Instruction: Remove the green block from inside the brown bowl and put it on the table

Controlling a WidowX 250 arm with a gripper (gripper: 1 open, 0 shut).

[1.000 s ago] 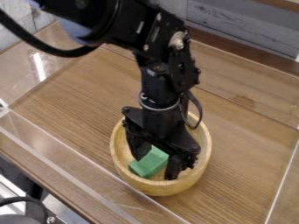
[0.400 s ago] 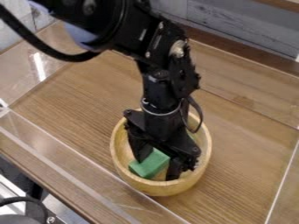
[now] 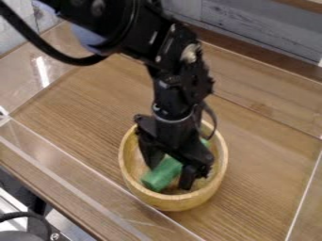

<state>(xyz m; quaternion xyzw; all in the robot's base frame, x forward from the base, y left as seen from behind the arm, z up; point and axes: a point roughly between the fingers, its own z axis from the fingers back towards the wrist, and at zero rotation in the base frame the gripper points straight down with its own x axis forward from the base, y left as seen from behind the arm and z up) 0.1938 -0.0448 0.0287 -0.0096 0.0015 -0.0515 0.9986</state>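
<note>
The green block [image 3: 164, 173] is lying inside the brown bowl [image 3: 202, 196], between the fingertips of the black gripper [image 3: 171, 177], with its far portion disappearing under the gripper's body; a small bit of green is also peeking out on the far right side of the fingers. The gripper is reaching down into the bowl with its fingers standing wide, one on either side of the block, and whether either finger is touching it is hard to make out, as dark parts are blending together there. The bowl's rim is curving around the gripper, its far edge being partly hidden behind the gripper's body. Beneath the bowl, the table [image 3: 75, 108] is spreading out on both sides of the gripper, and a low clear wall [image 3: 94, 188] is running just beside the bowl. Above the gripper, the black arm [image 3: 126, 28] is being cut off by the top of the view, with a dark cable [image 3: 51, 55] looping away on the left of the picture.
</note>
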